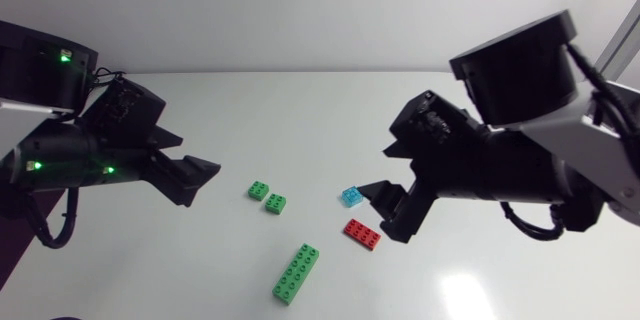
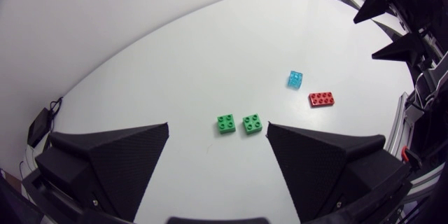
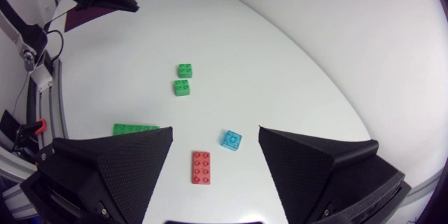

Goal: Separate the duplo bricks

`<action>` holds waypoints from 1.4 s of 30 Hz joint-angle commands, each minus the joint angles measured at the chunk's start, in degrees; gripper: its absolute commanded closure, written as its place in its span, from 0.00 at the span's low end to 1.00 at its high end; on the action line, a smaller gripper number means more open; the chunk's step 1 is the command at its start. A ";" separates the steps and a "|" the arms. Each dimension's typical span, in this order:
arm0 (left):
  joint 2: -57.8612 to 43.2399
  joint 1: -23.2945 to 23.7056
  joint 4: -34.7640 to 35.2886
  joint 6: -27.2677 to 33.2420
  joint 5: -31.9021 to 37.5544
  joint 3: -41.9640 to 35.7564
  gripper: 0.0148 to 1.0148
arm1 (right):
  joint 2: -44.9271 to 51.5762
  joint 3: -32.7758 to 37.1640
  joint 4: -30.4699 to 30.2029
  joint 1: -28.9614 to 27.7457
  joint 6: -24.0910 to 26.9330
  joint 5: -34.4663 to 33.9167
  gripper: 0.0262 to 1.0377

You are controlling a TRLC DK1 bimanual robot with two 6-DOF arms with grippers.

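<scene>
Honestly, looks close to done. Going from the left: left gripper (image 1: pixel 203 185) spread wide, gripping nothing, over the left side of the table (image 1: pixel 300 110). Mid-table, small green brick (image 1: pixel 259 190) with its twin (image 1: pixel 275 203) just beside it, apparently apart. Long green brick (image 1: pixel 297 273) toward the near edge. Blue brick (image 1: pixel 351 196) and red brick (image 1: pixel 361 233) near each other, not touching. Right gripper (image 1: pixel 385 215) wide and empty just beside those. Next up, probably: drawing both grippers back to the sides, leaving the bricks where they are.

Couldn't make out any text, numbers, labels or brand marks anywhere in the three views, tbh. Nothing legible to report.
</scene>
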State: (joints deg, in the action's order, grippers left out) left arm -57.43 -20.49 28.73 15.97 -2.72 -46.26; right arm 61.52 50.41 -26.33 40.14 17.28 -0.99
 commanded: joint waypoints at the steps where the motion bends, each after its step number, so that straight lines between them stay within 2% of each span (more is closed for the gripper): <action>1: 2.41 -0.43 0.54 -1.73 1.49 0.21 0.03 | -2.54 -2.34 0.49 -1.03 -2.78 -2.87 0.08; 9: 7.86 -5.79 1.59 -4.19 15.03 1.26 0.03 | -10.98 -5.41 0.22 -1.82 -4.18 -12.63 0.05; 15: 12.25 -6.40 4.05 -4.63 19.16 1.08 0.03 | -17.66 -5.68 -1.80 -1.82 -4.01 -17.20 0.05; 20: 16.21 -9.13 7.30 -4.54 23.90 -0.32 0.03 | -22.23 -5.41 -4.79 -1.73 -4.18 -21.15 0.05; 26: 20.25 -8.69 9.94 -3.66 27.15 -0.94 0.03 | -28.12 -4.89 -9.01 -4.54 -3.83 -25.02 0.05; 31: 24.91 -8.25 10.73 -1.11 29.26 -0.85 0.03 | -32.69 -5.06 -10.50 -6.48 -1.28 -29.68 0.05; 36: 29.74 -6.23 12.05 -0.94 30.06 0.21 0.04 | -37.79 -7.52 -10.06 -9.47 0.21 -31.09 0.05; 42: 35.37 -1.22 12.67 -1.46 30.06 3.28 0.04 | -44.47 -11.13 -9.97 -12.54 1.35 -31.44 0.05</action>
State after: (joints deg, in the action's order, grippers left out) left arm -23.81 -23.18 40.71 14.09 26.87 -45.15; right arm 19.14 40.84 -36.07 28.38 17.61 -31.64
